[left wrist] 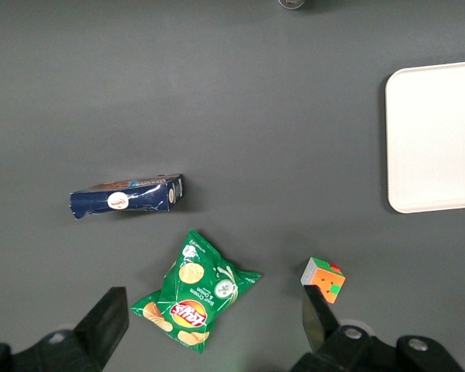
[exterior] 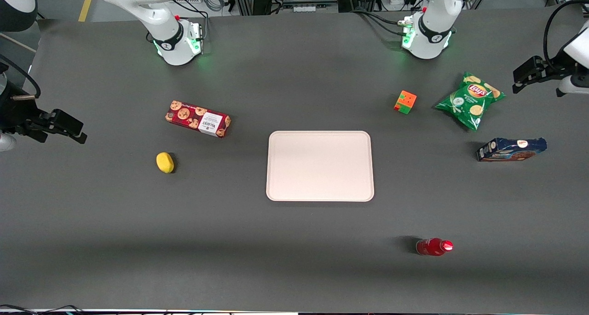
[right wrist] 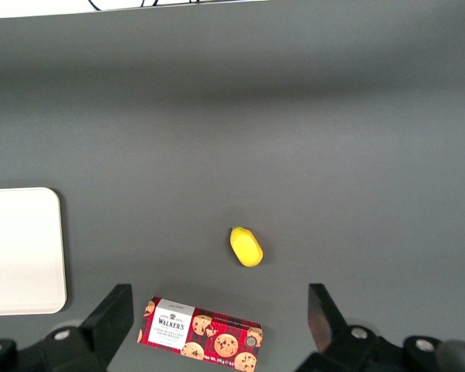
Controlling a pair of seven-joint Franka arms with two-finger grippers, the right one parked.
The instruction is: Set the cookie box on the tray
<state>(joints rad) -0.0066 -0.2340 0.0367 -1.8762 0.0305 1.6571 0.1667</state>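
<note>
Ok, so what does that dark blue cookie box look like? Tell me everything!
The cookie box is a long, narrow, dark navy carton, cardboard by its look, with a brown cookie picture and a small round white-and-orange logo. One end looks torn or crumpled. It lies flat on the table toward the working arm's end, nearer the front camera than the green chip bag, apart from the tray. Nothing touches it. The gripper hovers open above the bag.

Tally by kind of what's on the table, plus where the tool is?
Boxes: 2, navy cookie box, red cookie box
Chip bags: 1
Bottles: 1
Puzzle cubes: 1
Yellow objects: 1
Trays: 1
Total: 7
Tool open, above the chip bag.
</note>
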